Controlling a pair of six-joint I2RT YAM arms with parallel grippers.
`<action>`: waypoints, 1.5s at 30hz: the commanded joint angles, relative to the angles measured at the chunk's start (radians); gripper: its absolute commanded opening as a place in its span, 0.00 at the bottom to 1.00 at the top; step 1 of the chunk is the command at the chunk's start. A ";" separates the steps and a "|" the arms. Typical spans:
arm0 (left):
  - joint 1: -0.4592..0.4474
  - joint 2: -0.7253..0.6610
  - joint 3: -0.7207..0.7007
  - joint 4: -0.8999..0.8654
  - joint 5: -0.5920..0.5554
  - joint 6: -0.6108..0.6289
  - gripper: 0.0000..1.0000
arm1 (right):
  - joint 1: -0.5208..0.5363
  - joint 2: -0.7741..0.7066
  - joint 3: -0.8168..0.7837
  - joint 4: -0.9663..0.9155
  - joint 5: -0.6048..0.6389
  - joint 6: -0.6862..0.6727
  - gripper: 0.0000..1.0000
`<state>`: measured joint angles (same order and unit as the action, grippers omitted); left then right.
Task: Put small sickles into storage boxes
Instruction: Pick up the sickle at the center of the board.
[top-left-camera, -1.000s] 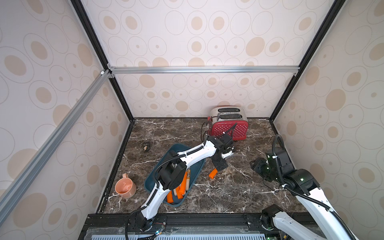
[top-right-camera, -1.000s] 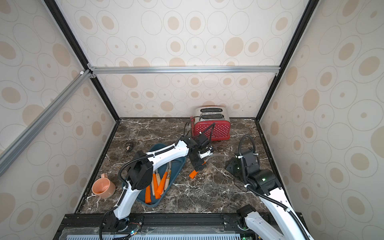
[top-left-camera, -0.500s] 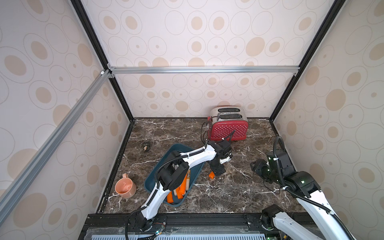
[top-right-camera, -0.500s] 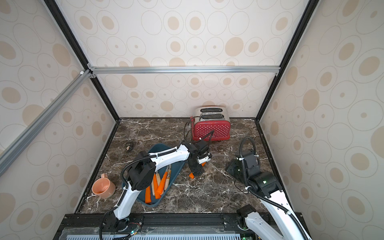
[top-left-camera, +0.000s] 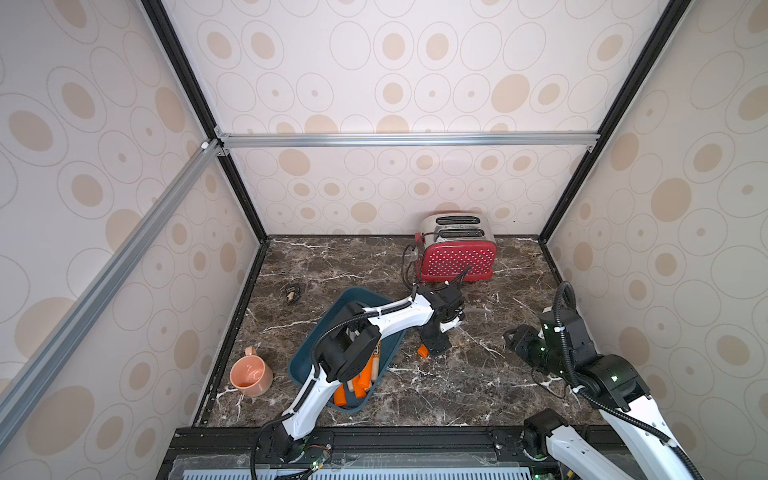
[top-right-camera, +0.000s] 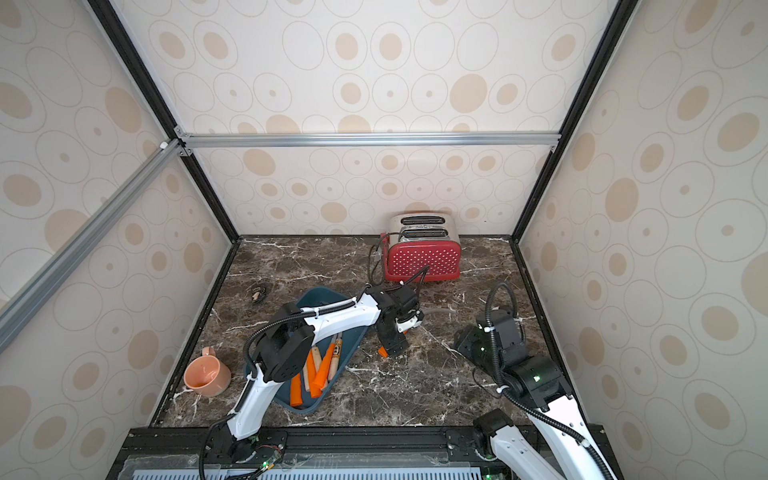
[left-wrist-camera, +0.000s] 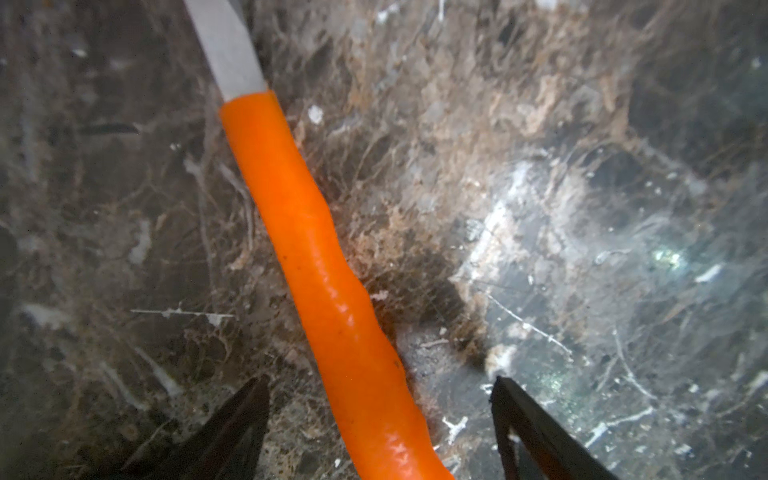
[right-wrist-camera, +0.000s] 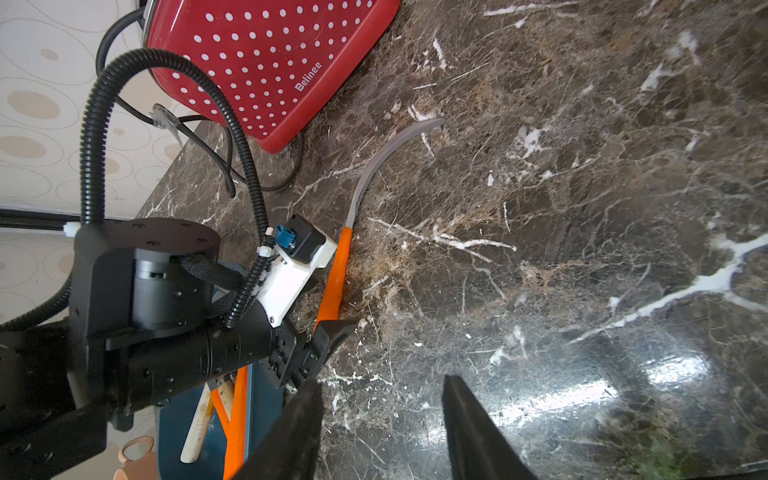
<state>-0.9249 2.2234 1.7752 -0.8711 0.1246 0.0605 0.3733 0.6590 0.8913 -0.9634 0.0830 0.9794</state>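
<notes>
Straddling the orange handle of the loose sickle (left-wrist-camera: 299, 224), the left gripper (left-wrist-camera: 378, 399) has its jaws apart, a gap on each side. The pick-up is in hand, and closing, then lifting, seems next. The sickle lies on the marble table (top-left-camera: 457, 386) between the teal tray (top-right-camera: 322, 297), which holds other sickles (top-right-camera: 316, 370), and the toaster (top-left-camera: 457, 259). The tray's low rim needs clearing. The right gripper (right-wrist-camera: 380, 380), open and empty, is well apart.
</notes>
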 joint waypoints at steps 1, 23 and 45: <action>-0.009 0.001 -0.004 -0.007 -0.003 -0.024 0.82 | -0.005 -0.022 -0.015 -0.038 0.018 0.010 0.50; -0.011 0.059 0.014 -0.061 -0.021 -0.031 0.65 | -0.005 -0.082 -0.040 -0.061 0.030 0.015 0.50; -0.015 0.097 0.069 -0.107 -0.030 -0.055 0.22 | -0.004 -0.093 -0.045 -0.069 0.047 0.003 0.50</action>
<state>-0.9295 2.2723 1.8275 -0.9222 0.0875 0.0151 0.3733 0.5709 0.8532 -1.0103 0.1089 0.9817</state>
